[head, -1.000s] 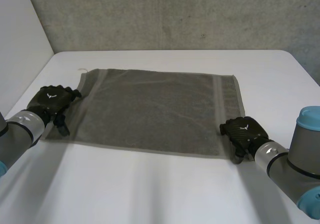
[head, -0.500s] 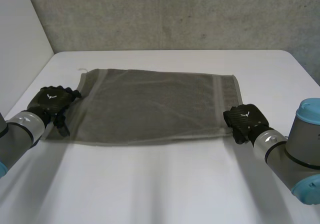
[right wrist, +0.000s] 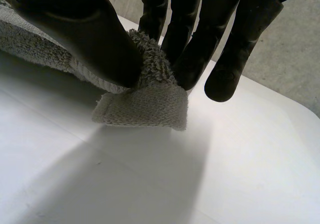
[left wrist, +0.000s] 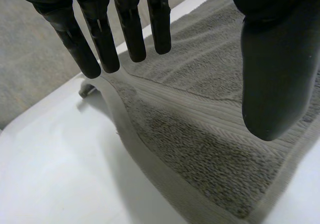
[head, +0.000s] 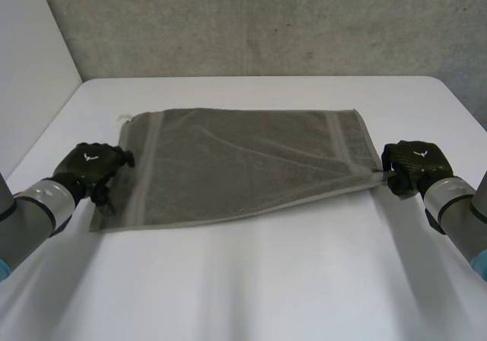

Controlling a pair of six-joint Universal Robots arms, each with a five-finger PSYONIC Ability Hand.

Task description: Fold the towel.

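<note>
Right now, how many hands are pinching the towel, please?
1: the right hand pinches a corner of the towel; the left hand is open at its left edge.

One towel (head: 228,158), two hands (head: 91,164) (head: 413,160) (black), one table (head: 251,280)

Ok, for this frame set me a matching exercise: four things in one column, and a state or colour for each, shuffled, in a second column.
Column one:
1. left hand
2. right hand
3. towel
4. table

Column two:
A. pinches a corner of cloth between thumb and fingers
B. white, bearing everything else
C. fingers straight, holding nothing, over the cloth's left end
D. grey, spread out, one corner raised off the surface

Pairs: 1-C, 2-A, 3-D, 4-B.
</note>
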